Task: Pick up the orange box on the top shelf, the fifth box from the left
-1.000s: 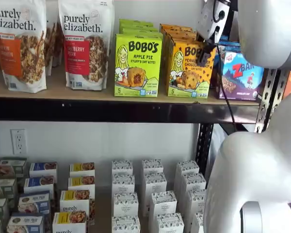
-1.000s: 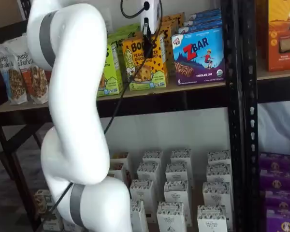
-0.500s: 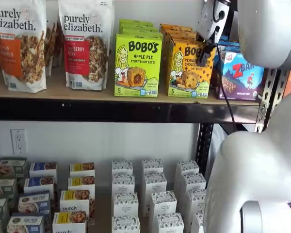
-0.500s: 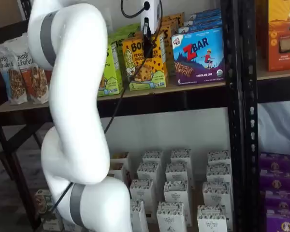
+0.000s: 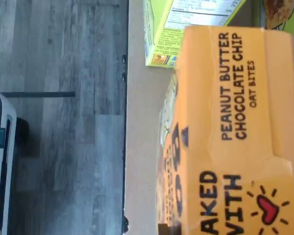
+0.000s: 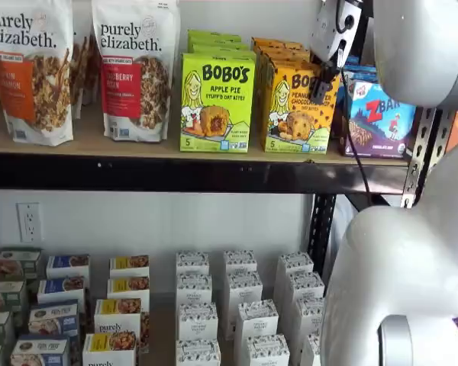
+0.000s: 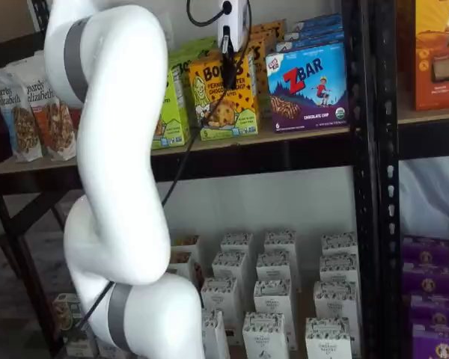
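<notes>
The top shelf (image 6: 160,145) carries the orange box (image 6: 296,107) upright, the lime-green carton (image 6: 217,101) at its 9 o'clock and the blue ZBar box (image 6: 380,116) at its 3 o'clock. The end effector (image 6: 320,90) appears clenched on the orange box's top edge. Such a narrow pinch risks the carton slipping, or tipping into neighbours.
</notes>
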You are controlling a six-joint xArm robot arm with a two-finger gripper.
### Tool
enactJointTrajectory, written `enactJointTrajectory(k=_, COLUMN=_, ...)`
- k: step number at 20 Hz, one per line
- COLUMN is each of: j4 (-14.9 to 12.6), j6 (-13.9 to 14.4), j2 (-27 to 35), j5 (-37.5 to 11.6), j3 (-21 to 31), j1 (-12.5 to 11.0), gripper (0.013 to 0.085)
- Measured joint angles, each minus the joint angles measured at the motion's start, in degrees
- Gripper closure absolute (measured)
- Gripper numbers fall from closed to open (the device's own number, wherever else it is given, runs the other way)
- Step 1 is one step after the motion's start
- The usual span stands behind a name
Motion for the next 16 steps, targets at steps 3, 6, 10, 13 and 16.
enactJointTrajectory(k=3, j4=-0.12, j6=-0.01, j2=-0.33, j5=-0.17, j3=0.3, j1=0.0, gripper=0.057)
enactJointTrajectory(k=6, j4=0.06, j6=0.1, j2=-0.5, j5=0.46, j3=0.12, j1=0.0, gripper=0.057)
enactJointTrajectory(k=10, j4=0.21, j6=0.32, j2=-1.04, j5=1.16, j3=0.18, j1=0.07, gripper=0.057)
enactJointTrajectory(k=13, j4=0.08, j6=0.39, j2=-1.49, j5=1.34, j3=0.48, j1=0.13, gripper=0.057)
enactJointTrajectory(k=16, j4=0.29, j6=0.53, j2=-1.7, j5=2.03, j3=0.39, j1=0.13, gripper=0.057)
